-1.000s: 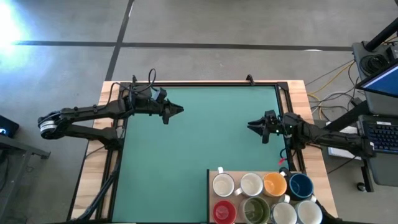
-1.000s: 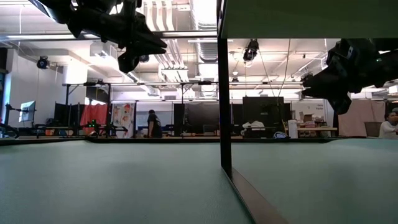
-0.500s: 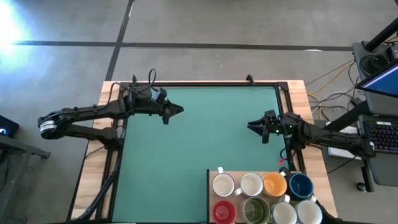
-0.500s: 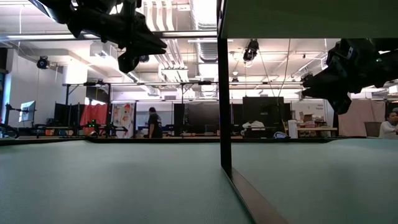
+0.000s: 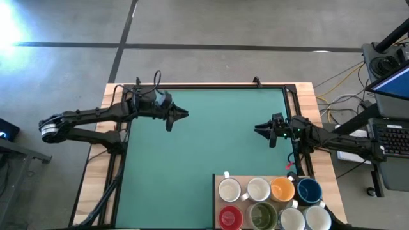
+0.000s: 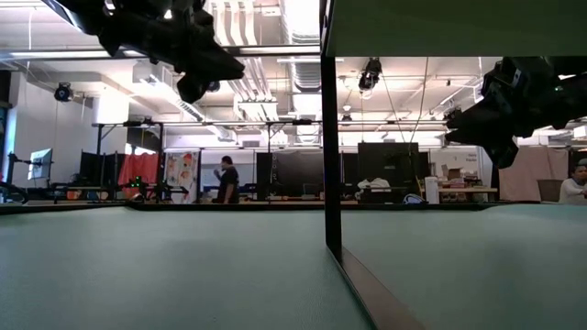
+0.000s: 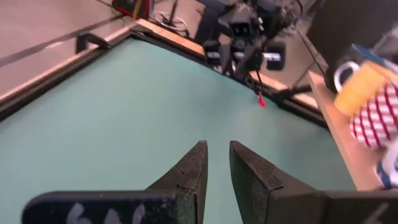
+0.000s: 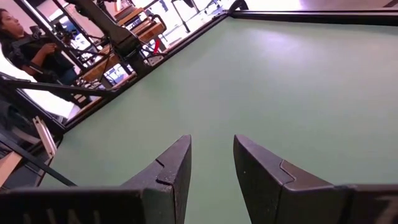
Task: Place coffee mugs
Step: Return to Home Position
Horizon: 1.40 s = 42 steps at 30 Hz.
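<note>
Several coffee mugs stand upright on their bases in two rows on a pale board (image 5: 216, 185) at the table's near right corner. Among them are white ones (image 5: 229, 190), an orange one (image 5: 282, 189), a dark blue one (image 5: 309, 190), a red one (image 5: 230, 218) and an olive-lined one (image 5: 262, 216). My left gripper (image 5: 186, 114) (image 7: 217, 149) hovers over the green mat at the far left, open by a narrow gap with nothing between its fingers. My right gripper (image 5: 257, 129) (image 8: 211, 143) hovers at the right side, open and bare.
The green mat (image 5: 204, 147) lies bare between the two grippers. A dark frame (image 5: 211, 87) runs along the table's edges. In the low view a dark upright edge (image 6: 330, 137) stands close by. A keyboard (image 5: 390, 137) sits off the table's right side, and a person (image 8: 25, 37) sits beyond the table.
My left gripper has rolled a little about the line it points along, staying in the same place over the mat. Its finger gap looks unchanged.
</note>
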Each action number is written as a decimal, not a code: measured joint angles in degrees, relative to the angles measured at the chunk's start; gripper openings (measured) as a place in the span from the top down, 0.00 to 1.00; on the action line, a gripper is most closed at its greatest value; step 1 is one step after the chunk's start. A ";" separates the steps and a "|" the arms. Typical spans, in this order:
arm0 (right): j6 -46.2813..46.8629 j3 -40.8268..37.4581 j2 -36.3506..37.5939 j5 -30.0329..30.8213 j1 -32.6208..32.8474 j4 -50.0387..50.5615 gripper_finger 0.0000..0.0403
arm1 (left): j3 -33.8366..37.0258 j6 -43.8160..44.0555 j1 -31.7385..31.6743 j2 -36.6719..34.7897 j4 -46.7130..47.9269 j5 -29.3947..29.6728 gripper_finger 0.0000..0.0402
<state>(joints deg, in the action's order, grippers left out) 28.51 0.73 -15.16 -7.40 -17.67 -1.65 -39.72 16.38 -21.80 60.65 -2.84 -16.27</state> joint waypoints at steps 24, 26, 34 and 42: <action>0.00 -0.02 0.00 -0.02 0.00 -0.24 0.73 | 28.96 -7.21 -3.61 -30.68 -12.91 8.54 0.88; 0.00 -0.02 0.00 -0.02 0.00 -0.24 0.73 | 31.41 -9.50 -3.61 -31.54 -16.12 9.53 0.88; 0.00 -0.02 0.00 -0.02 0.00 -0.28 0.73 | 38.40 -14.47 -3.61 -32.09 -25.32 15.22 0.88; 0.00 -0.02 0.00 -0.02 0.00 -0.31 0.73 | 39.12 -7.73 -3.61 -32.04 -24.93 17.86 0.88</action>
<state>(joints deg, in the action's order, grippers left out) 28.51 0.71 -15.16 -7.42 -17.67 -1.96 -0.60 8.65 -25.41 28.61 -27.77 1.58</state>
